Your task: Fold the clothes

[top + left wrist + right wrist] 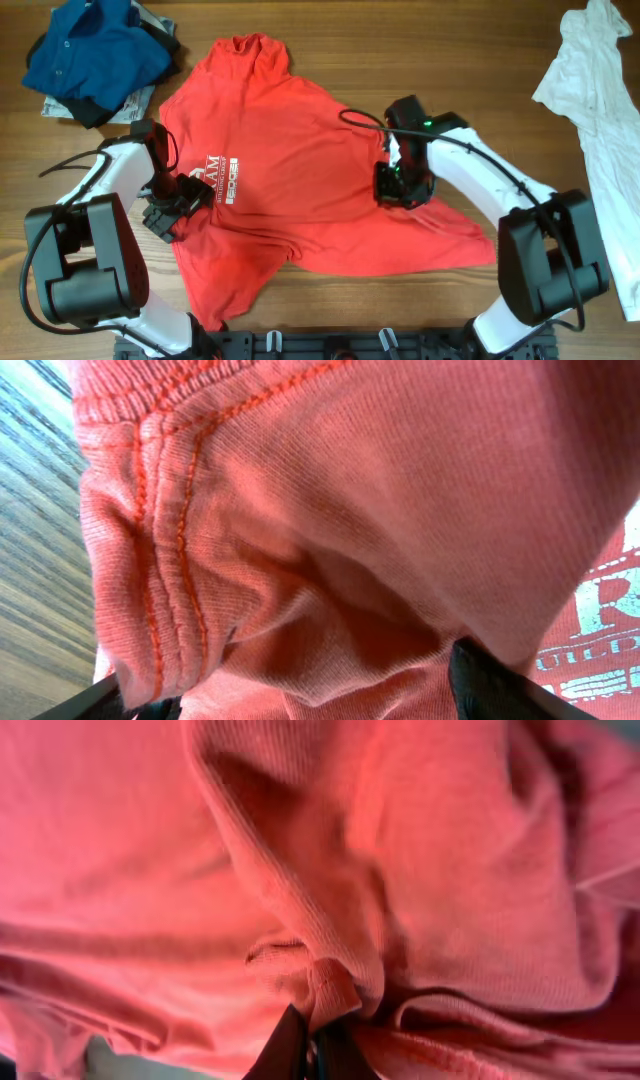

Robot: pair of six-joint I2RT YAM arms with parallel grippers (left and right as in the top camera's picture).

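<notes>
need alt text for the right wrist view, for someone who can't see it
The red T-shirt fills nearly the whole frame, its fabric bunched into soft ridges. At the bottom centre, the right end effector is shut on a pinched fold of the cloth.

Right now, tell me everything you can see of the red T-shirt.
The red T-shirt is soft knit cloth with white lettering, spread rumpled and unfolded on the wooden table. The right claw is shut, pinching a fold of it; the left claw stands open around a stitched seam at its edge.
</notes>
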